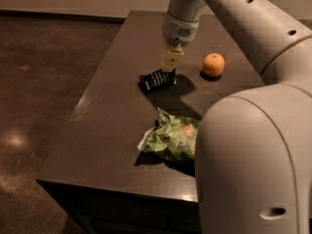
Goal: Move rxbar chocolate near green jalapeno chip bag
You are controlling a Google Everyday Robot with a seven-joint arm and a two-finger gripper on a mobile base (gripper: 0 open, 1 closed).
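Note:
The rxbar chocolate (156, 79), a small black wrapper with white lettering, is at the middle of the dark table (105, 130), tilted, with its right end at my fingertips. My gripper (170, 68) reaches down from above and is shut on that right end. The green jalapeno chip bag (170, 138), crinkled light green with a red-orange emblem, lies nearer the front edge, a short way below the bar. Its right part is hidden behind my arm.
A round orange fruit (213, 64) sits on the table right of the gripper. My large white arm (253, 155) fills the right foreground. The table's left and front edges drop to a dark floor (44, 82).

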